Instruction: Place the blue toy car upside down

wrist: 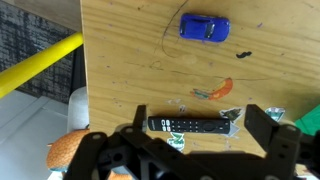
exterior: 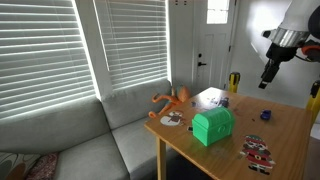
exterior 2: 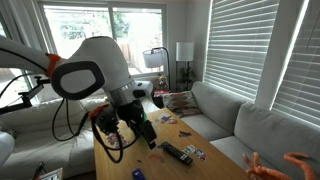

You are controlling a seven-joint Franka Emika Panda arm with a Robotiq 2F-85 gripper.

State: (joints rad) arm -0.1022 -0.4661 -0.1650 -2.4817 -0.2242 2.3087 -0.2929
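The blue toy car (wrist: 204,27) stands on its wheels on the wooden table (wrist: 130,60), near the top of the wrist view. In an exterior view it is a small blue shape (exterior 2: 138,174) near the table's front edge. My gripper (wrist: 198,114) is open and empty. It hovers above the table over a black remote control (wrist: 190,125), well short of the car. It also shows in both exterior views (exterior: 268,75) (exterior 2: 148,140), high above the table top.
A green box (exterior: 212,126), an orange long-limbed figure (exterior: 172,98) and a red-and-white flat toy (exterior: 257,152) lie on the table. A yellow bar (wrist: 40,62) runs beside the table's edge. Orange scraps (wrist: 222,90) lie by the remote (exterior 2: 178,153). A grey sofa (exterior: 70,140) stands alongside.
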